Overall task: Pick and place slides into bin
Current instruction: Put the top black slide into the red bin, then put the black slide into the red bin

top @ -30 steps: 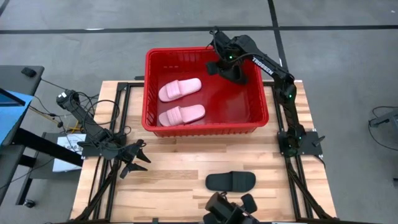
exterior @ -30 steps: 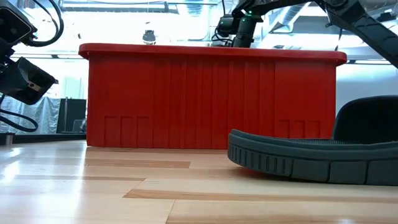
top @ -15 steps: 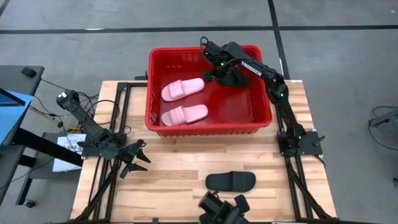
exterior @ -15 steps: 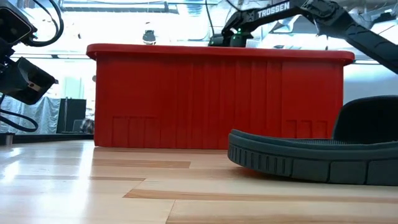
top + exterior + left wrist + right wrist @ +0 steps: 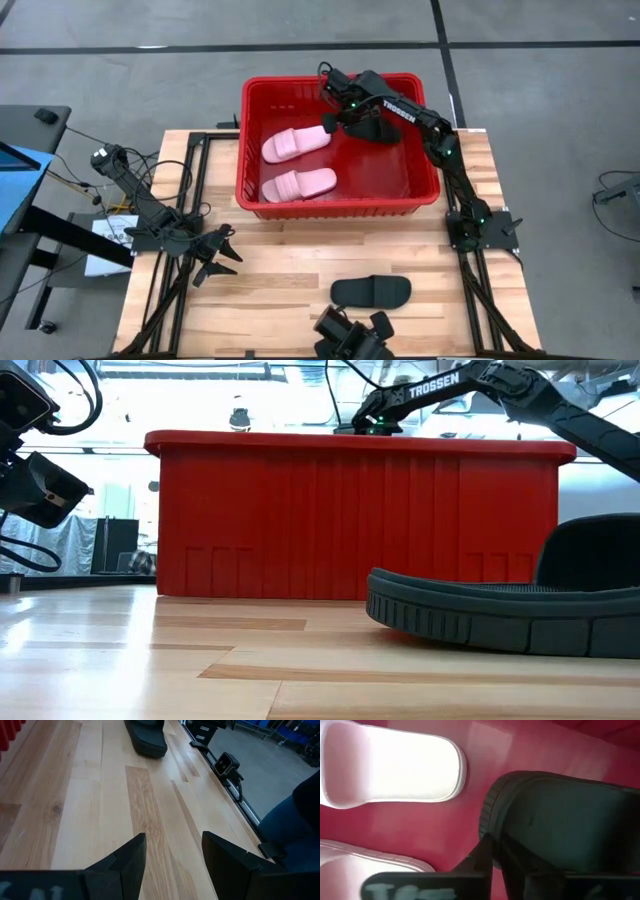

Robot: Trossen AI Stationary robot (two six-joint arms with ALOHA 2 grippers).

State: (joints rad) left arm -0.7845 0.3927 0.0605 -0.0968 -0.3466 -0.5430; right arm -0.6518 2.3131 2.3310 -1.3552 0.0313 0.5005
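The red bin (image 5: 420, 185) stands at the table's far side and also shows in the low view (image 5: 300, 510). Two pale pink slides (image 5: 295, 143) (image 5: 298, 184) lie flat on its floor. My right gripper (image 5: 345, 108) reaches into the bin's far part and is shut on a black slide (image 5: 375, 128), which fills the right wrist view (image 5: 560, 820) beside a pink slide (image 5: 390, 767). The second black slide (image 5: 371, 291) lies flat on the table near the front edge and also shows in the low view (image 5: 500, 610). My left gripper (image 5: 222, 262) is open and empty at the table's left, as the left wrist view shows (image 5: 172, 845). My right gripper holds the black slide by its ribbed edge near one rounded end (image 5: 487, 827), pinched between the two fingers. One finger (image 5: 482, 857) shows against that edge; the other is seen in front of the slide. The slide is inside the bin; whether it rests on the floor I cannot tell.
A dark camera mount (image 5: 350, 340) sits at the table's front edge, close to the loose black slide. Bare wood lies between the bin and the front edge (image 5: 290, 260). Black frame rails run along both table sides (image 5: 470, 270).
My right gripper has gone toward the table's left and down into the bin with the black slide. The bin has slid a little toward the table's right edge, the pink slides going with it.
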